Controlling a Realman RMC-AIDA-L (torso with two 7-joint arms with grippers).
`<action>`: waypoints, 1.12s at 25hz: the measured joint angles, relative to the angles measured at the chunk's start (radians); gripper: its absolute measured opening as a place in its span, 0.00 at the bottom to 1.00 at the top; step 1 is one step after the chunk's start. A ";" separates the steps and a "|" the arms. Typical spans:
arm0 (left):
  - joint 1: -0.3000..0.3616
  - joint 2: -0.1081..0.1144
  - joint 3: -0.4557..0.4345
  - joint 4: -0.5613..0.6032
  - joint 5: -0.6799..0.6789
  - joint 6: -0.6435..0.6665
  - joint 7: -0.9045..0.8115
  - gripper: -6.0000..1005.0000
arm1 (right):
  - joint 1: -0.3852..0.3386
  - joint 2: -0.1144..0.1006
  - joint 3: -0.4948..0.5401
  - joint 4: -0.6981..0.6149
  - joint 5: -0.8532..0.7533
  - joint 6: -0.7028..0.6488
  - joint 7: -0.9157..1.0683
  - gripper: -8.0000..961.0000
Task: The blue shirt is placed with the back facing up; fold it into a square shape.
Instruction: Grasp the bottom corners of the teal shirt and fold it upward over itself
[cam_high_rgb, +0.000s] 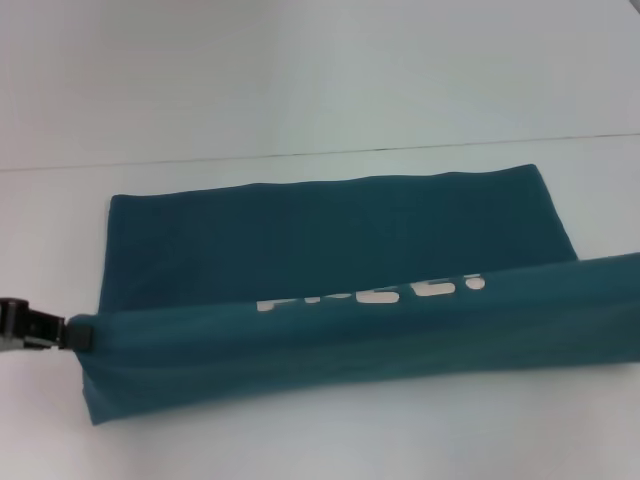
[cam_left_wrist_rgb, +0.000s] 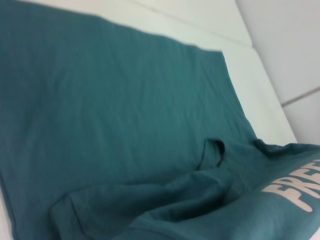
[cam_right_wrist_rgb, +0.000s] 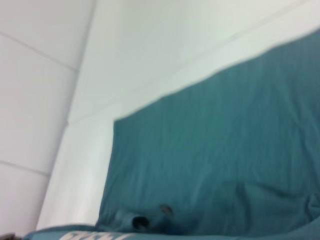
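Observation:
The blue shirt (cam_high_rgb: 330, 225) lies spread across the white table. Its near edge is lifted and rolled over toward the far side as a long taut band (cam_high_rgb: 350, 345), and the tops of pale letters (cam_high_rgb: 375, 293) show just behind it. My left gripper (cam_high_rgb: 75, 333) is shut on the band's left corner. The band's right end rises out of the head view's right edge, where my right arm does not show. In the right wrist view, small dark parts (cam_right_wrist_rgb: 140, 221) that may belong to my right gripper sit in bunched cloth. The left wrist view shows the flat back (cam_left_wrist_rgb: 110, 100) and the lettering (cam_left_wrist_rgb: 300, 190).
The white table (cam_high_rgb: 300, 90) reaches well past the shirt on the far side and to the left. A seam in it runs across the head view, just behind the shirt.

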 joint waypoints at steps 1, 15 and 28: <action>-0.001 0.000 0.000 -0.001 -0.001 -0.004 0.000 0.04 | -0.002 -0.001 -0.005 0.005 0.001 0.009 0.000 0.05; -0.060 -0.021 0.080 -0.037 -0.028 -0.234 -0.100 0.04 | 0.010 0.040 -0.053 0.038 -0.017 0.292 0.015 0.05; -0.148 -0.026 0.329 -0.038 -0.011 -0.527 -0.302 0.04 | 0.119 0.097 -0.078 0.043 0.064 0.579 0.011 0.05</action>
